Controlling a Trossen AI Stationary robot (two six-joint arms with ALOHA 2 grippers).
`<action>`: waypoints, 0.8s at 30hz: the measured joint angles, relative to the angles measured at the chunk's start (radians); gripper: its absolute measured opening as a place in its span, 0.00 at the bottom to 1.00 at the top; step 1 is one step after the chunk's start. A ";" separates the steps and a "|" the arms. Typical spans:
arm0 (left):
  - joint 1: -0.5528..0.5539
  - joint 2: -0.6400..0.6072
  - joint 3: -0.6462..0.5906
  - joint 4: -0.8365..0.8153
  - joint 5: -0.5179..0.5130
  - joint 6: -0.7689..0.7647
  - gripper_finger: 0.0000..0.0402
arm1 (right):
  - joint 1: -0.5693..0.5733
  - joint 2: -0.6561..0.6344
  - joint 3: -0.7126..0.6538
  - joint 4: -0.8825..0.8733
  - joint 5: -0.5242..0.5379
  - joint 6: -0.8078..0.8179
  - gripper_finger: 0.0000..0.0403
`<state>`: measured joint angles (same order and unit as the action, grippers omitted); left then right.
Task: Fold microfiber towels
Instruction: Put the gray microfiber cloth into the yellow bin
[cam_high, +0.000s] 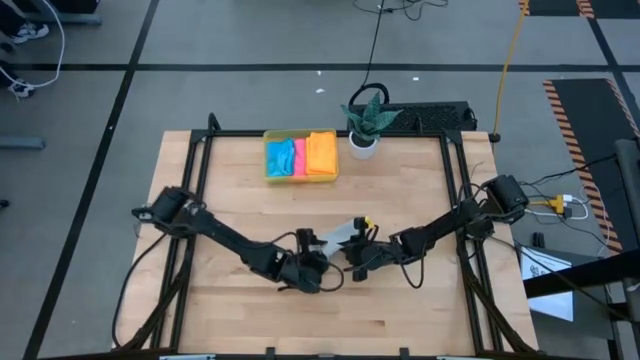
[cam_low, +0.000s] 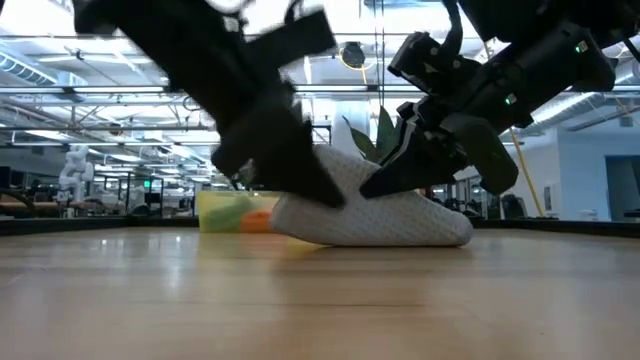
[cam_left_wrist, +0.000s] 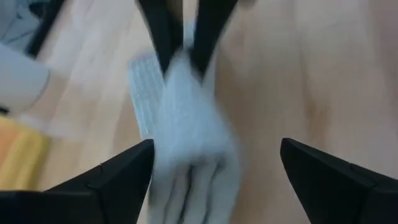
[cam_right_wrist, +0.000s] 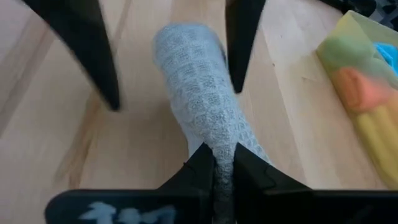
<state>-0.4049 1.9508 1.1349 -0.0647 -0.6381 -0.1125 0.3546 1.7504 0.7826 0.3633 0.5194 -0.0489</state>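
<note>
We're mid-bench with the light grey towel (cam_high: 345, 236), bunched into a low hump on the wood (cam_low: 370, 215).

Right claw (cam_right_wrist: 219, 163): clenched on one end of the grey towel, a thin ridge of cloth pinched between its tips. Left claw (cam_left_wrist: 214, 163): released, fingers spread wide on either side of the cloth, holding nothing.

Other towels: blue, pink and orange sit side by side in the yellow tray (cam_high: 271, 175) at the back of the bench, next to the potted plant (cam_high: 364, 125). We see a yellow strip in the tray from the right wrist view, but can't tell towel from tray wall.

Handling, our read:
- Light, limp, no stiffness. It sags and rumples wherever it isn't supported, so one pinch point just drags a bundle.
- Waffle-textured pile should grip the claw tips well; slip risk looks low. Snagging on the fingers at release is more likely.
- Nothing fragile, a firm pinch is fine.
- Best hold: two corners of one edge, one claw each, so the sheet hangs or lies flat before folding. We'd want the left claw on the free end, well away from the right's pinch.
</note>
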 joint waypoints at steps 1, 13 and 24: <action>0.001 0.016 -0.007 0.002 -0.013 0.001 0.87 | 0.000 0.000 0.000 0.003 -0.001 0.003 0.05; -0.006 0.090 -0.053 0.066 -0.195 -0.123 0.87 | -0.001 -0.005 0.000 -0.014 -0.029 0.010 0.05; -0.007 0.083 -0.080 0.149 -0.193 -0.082 0.66 | -0.001 -0.010 0.000 -0.020 -0.027 0.010 0.05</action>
<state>-0.4120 2.0342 1.0546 0.0841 -0.8310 -0.1941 0.3534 1.7401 0.7826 0.3435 0.4923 -0.0387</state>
